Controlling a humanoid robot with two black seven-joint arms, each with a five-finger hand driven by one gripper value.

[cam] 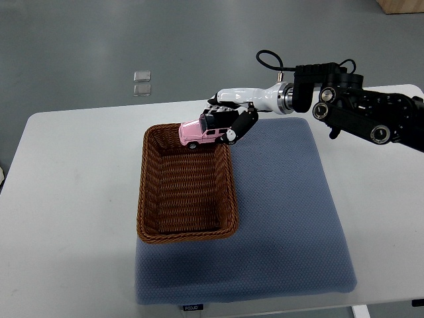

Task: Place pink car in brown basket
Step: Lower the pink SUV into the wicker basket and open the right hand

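Observation:
My right hand comes in from the right edge and is shut on the pink car. It holds the car over the far right corner of the brown basket, just above the rim. The car is a pink toy jeep with a dark roof, level, nose pointing left. The basket is woven wicker, rectangular, and nothing shows inside it. The left arm is not in view.
The basket sits on the left part of a blue-grey mat on a white table. Two small clear squares lie on the floor beyond the table's far edge. A brown box corner shows at top right.

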